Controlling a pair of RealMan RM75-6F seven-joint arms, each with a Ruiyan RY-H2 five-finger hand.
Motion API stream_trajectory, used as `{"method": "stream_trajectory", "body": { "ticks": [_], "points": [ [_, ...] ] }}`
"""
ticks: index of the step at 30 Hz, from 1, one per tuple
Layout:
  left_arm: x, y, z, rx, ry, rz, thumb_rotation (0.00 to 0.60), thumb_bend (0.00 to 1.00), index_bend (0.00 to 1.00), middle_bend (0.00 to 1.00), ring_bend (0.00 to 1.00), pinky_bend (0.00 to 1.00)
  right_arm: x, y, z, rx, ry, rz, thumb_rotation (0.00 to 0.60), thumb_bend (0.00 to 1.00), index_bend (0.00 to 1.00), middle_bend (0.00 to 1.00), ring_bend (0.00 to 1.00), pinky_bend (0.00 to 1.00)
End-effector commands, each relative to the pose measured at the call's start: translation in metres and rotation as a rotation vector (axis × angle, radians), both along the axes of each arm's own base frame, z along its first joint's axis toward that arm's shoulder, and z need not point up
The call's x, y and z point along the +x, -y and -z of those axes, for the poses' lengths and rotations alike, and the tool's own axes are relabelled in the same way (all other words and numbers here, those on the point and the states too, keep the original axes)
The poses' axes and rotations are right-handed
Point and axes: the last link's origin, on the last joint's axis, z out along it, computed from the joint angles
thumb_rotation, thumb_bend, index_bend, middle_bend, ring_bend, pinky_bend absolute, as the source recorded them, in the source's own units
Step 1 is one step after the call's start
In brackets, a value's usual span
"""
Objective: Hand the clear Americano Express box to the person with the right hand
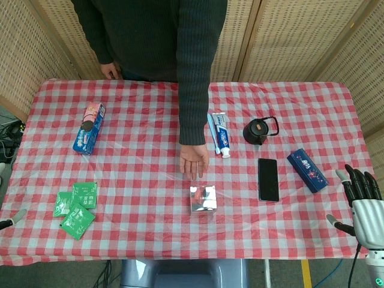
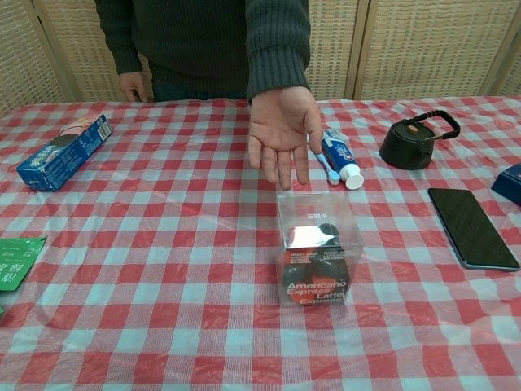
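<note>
Right hand (image 1: 362, 204): at the near right edge of the surface (image 1: 150, 156), fingers spread and pointing away from the robot, holding nothing; seen in the head view only.

Left hand (image 1: 12, 221): only a tip shows at the near left edge of the head view; it is open.

Clear Americano Express box (image 2: 317, 259): upright near the middle of the surface toward the near edge, untouched, red and dark contents showing through its walls.

Person's hand (image 2: 282, 134): palm up, fingers extended toward the robot, just beyond the box and apart from it.

Toothpaste tube (image 2: 340, 160): lying beside the person's hand, on its right in both views, cap toward the robot.

Black kettle (image 2: 415, 140): right of the tube, handle raised.

Black phone (image 2: 471, 226): flat, screen up, nearer than the kettle.

Dark blue box (image 1: 306, 170): lying at an angle, right of the phone.

Blue cookie box (image 1: 89, 127): lying on the far left part of the surface.

Green sachets (image 1: 76, 209): several overlapping at the near left.

Surface covering: red and white checked cloth.
</note>
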Motion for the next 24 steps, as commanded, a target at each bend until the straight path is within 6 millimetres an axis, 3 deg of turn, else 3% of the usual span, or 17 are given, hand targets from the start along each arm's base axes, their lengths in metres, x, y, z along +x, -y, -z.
{"method": "stream_trajectory", "body": {
  "ticks": [1,9,13,18,20,24],
  "points": [
    [0.000,0.000,0.000,0.000,0.000,0.000,0.600,0.00,0.00,0.00,0.00,0.00,0.000,0.000,0.000,0.000,0.000,0.000,0.600,0.00,0.00,0.00,0.00,0.00],
    [0.000,-0.001,-0.001,0.005,0.003,-0.001,0.600,0.00,0.00,0.00,0.00,0.00,0.003,0.003,0.008,0.055,-0.010,-0.015,0.600,0.00,0.00,0.00,0.00,0.00],
    [-0.001,-0.004,0.000,0.008,0.000,-0.010,0.600,0.00,0.00,0.00,0.00,0.00,0.017,0.019,0.025,0.184,-0.038,-0.089,0.600,0.00,0.00,0.00,0.00,0.00],
    [-0.004,-0.013,-0.001,0.018,-0.003,-0.037,0.600,0.00,0.00,0.00,0.00,0.00,0.056,0.052,0.050,0.413,-0.022,-0.218,0.600,0.00,0.00,0.00,0.00,0.00],
    [-0.010,-0.024,0.002,0.012,-0.015,-0.079,0.600,0.00,0.00,0.00,0.00,0.00,0.093,0.077,0.080,0.590,0.014,-0.303,0.600,0.00,0.02,0.01,0.00,0.00],
    [-0.014,-0.034,0.006,0.005,-0.025,-0.118,0.600,0.00,0.00,0.00,0.00,0.00,0.115,0.092,0.102,0.685,0.043,-0.325,0.600,0.00,0.08,0.08,0.03,0.02]
  ]
}}
